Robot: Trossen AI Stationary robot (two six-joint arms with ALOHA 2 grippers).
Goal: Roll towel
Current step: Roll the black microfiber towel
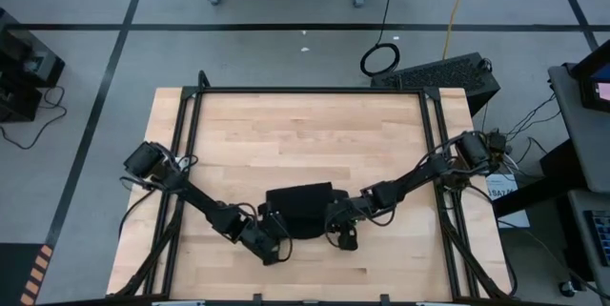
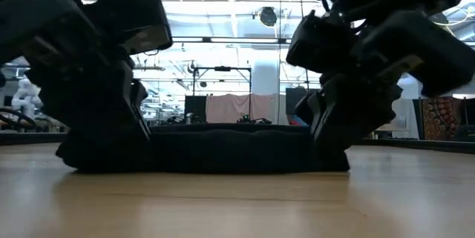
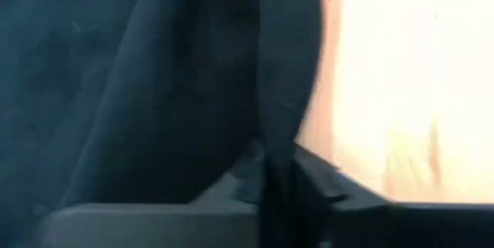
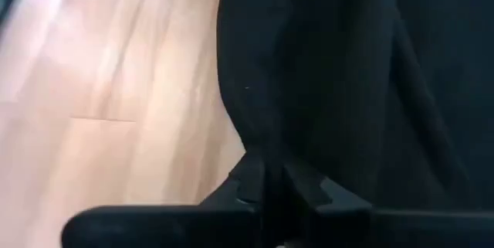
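The black towel (image 1: 303, 209) lies as a small bunched, thick bundle on the wooden tabletop (image 1: 305, 125), near the middle of the table's near half. In the low view it (image 2: 230, 149) shows as a low dark band resting on the wood. Its white tag is hidden. My left gripper (image 1: 271, 228) is at the bundle's near left end and my right gripper (image 1: 335, 228) is at its near right end. Both are low on the table and shut on the cloth. My left gripper pinches a raised fold of the towel at its left end (image 3: 284, 117) between its two fingers (image 3: 309, 174). It comes slanting down from the table's left. The towel rests on the table. How many layers it holds, I cannot tell. My right gripper pinches a fold of the towel at its right end (image 4: 266, 124) between its two fingers (image 4: 305, 178). It comes slanting down from the table's right. The towel rests on the table beside bare wood (image 4: 116, 109). How many layers it holds, I cannot tell.
A black frame (image 1: 305, 90) runs along the table's far edge and down both sides. Bare wood lies between the towel and the far edge. A dark case (image 1: 438, 72) stands on the floor beyond the far right corner.
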